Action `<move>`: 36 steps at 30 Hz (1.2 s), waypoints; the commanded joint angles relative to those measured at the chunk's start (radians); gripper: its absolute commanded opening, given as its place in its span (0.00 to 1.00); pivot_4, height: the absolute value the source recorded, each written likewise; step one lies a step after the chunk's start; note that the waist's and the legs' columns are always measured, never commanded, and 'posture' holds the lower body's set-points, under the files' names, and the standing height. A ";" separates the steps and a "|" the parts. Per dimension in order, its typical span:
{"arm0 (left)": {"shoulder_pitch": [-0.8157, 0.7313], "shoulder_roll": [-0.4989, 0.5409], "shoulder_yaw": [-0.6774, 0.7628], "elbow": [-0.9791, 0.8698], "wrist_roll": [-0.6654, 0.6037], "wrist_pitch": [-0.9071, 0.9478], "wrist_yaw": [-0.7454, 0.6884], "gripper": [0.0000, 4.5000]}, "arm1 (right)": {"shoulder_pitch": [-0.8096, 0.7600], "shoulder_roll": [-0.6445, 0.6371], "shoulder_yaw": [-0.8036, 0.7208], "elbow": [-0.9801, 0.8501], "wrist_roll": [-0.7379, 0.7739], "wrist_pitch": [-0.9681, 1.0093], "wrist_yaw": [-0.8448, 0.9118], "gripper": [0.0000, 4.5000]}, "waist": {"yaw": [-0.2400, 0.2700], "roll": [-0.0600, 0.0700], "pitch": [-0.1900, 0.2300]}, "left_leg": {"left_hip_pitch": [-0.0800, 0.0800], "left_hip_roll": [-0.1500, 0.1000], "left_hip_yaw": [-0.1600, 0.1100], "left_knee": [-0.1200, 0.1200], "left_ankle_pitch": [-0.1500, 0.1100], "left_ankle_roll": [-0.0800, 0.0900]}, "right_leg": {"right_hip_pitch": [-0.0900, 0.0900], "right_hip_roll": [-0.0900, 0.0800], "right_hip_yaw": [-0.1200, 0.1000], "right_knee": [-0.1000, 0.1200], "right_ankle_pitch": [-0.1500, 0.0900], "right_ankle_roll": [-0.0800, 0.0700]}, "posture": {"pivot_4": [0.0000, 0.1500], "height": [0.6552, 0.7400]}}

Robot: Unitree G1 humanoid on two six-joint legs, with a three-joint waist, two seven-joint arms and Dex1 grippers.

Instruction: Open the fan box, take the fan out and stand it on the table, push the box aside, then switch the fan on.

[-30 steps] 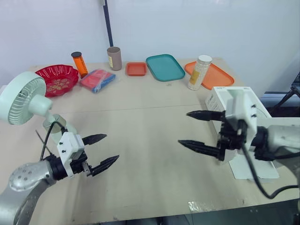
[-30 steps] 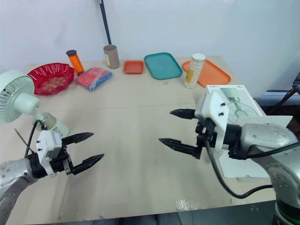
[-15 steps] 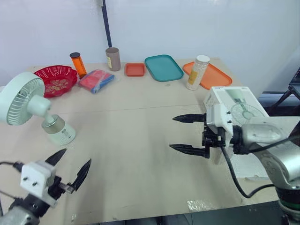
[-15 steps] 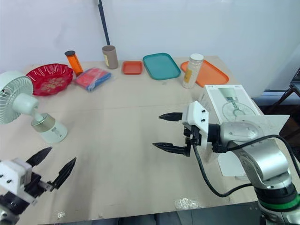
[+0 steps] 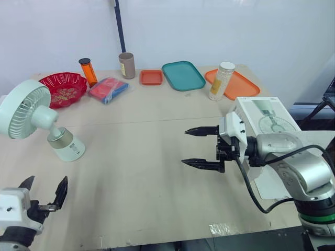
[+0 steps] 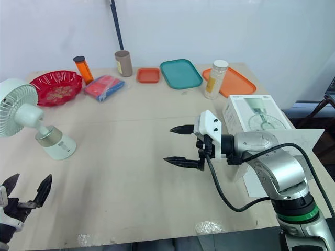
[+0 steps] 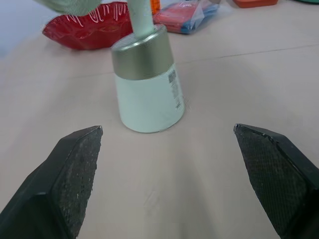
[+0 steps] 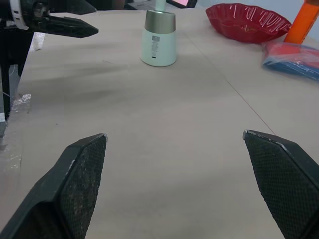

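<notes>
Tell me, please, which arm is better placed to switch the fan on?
Left, probably. The fan stands on the robot's left side, and the open left gripper points straight at its base. The open right gripper hangs beside the box, farther from the fan.

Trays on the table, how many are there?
3, along the far edge: a small orange tray, a teal tray right of it, and a larger orange tray farther right by the white bottle.
</notes>
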 commanded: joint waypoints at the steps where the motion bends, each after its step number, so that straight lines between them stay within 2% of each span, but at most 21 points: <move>1: -0.029 0.055 0.053 -0.001 -0.030 0.012 0.005 1.00 | 0.003 0.004 -0.018 -0.046 0.015 0.001 -0.013 0.99 | 0.000 0.000 0.000 | 0.000 0.000 0.000 0.000 0.000 0.000 | 0.000 0.000 0.000 0.000 0.000 0.000 | 1.00 1.00; 8: -0.049 0.148 0.132 0.000 -0.062 0.033 -0.019 1.00 | 0.019 0.012 -0.015 -0.057 0.013 -0.004 -0.027 0.99 | 0.000 0.000 0.000 | 0.000 0.000 0.000 0.000 0.000 0.000 | -0.001 0.000 0.000 0.000 0.000 0.000 | 1.00 1.00; 18: -0.042 0.263 0.333 0.026 -0.163 0.053 -0.072 1.00 | 0.010 0.033 0.030 -0.027 -0.015 -0.034 -0.006 0.99 | -0.001 -0.001 0.001 | 0.000 0.001 0.000 0.000 0.000 0.000 | -0.001 0.000 -0.001 0.000 0.000 -0.001 | 1.00 1.00; 24: -0.120 0.320 0.343 0.062 -0.153 0.074 -0.057 1.00 | 0.011 0.043 0.042 -0.020 -0.027 -0.038 0.008 0.99 | -0.001 -0.001 0.001 | 0.000 0.000 -0.001 0.000 0.000 -0.001 | 0.000 0.000 -0.001 0.000 0.000 -0.001 | 1.00 1.00; 36: -0.290 0.461 0.306 0.259 -0.090 0.044 -0.157 1.00 | 0.018 0.036 0.040 -0.035 -0.030 -0.036 0.011 0.99 | -0.001 -0.001 0.001 | 0.000 0.001 -0.001 -0.001 0.000 -0.001 | -0.001 0.000 -0.001 0.000 0.000 -0.001 | 1.00 1.00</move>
